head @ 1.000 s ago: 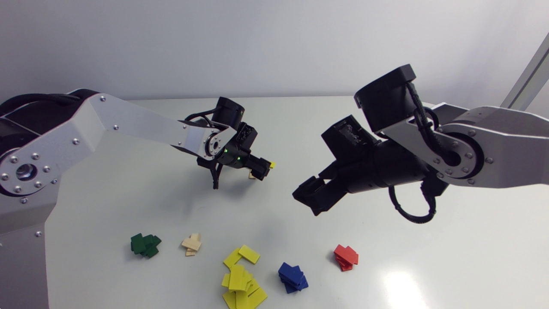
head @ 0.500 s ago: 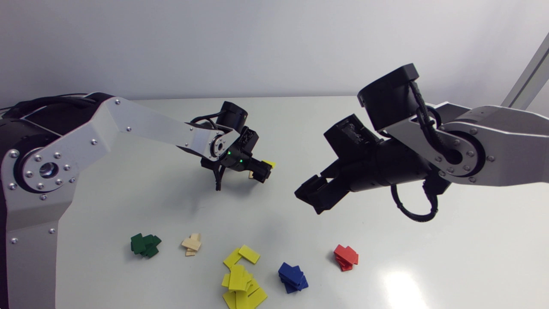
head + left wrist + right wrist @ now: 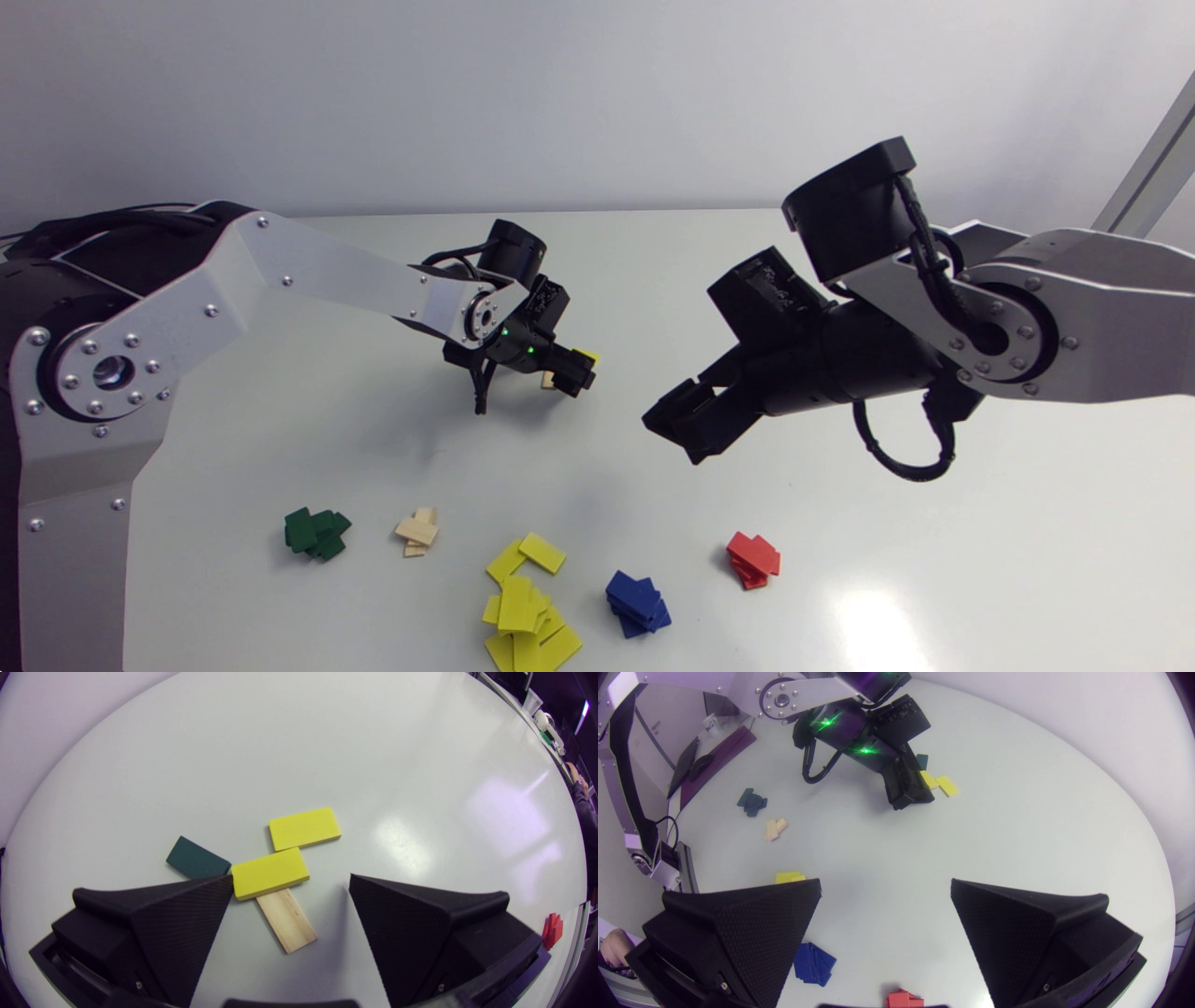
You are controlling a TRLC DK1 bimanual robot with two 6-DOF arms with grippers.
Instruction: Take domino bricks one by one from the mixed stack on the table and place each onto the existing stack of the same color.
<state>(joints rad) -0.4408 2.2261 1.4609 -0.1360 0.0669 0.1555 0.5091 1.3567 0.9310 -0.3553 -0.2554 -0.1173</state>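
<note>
Left gripper (image 3: 290,880) is low over what remains of the mixed stack at the far middle of the table (image 3: 327,742), fingers apart and holding nothing. The target looks like the upper yellow brick (image 3: 270,879). It lies across one end of the wooden brick (image 3: 287,921), so it is the top piece and is probably the one to take first. One finger sits at the brick's end, possibly touching it, and the other is well clear on the opposite side. The jaws straddle the brick lengthwise, ready to close.

A second yellow brick (image 3: 304,828) lies flat just beyond, near the first one's corner. A dark green brick (image 3: 196,858) is beside it and partly hidden by a finger.

Right gripper (image 3: 885,882) hangs above mid-table, fingers wide apart and empty. It seems parked clear of the pick, and its camera looks toward it.

The sorted piles sit in a row along the near edge, well apart from the pick spot:
- green stack (image 3: 316,533)
- wooden stack (image 3: 417,531)
- yellow stack (image 3: 525,607), which is sprawled rather than neat
- blue stack (image 3: 637,602)
- red stack (image 3: 752,559)

The spacing gives each colour its own drop spot. The yellow one needs a careful drop.
</note>
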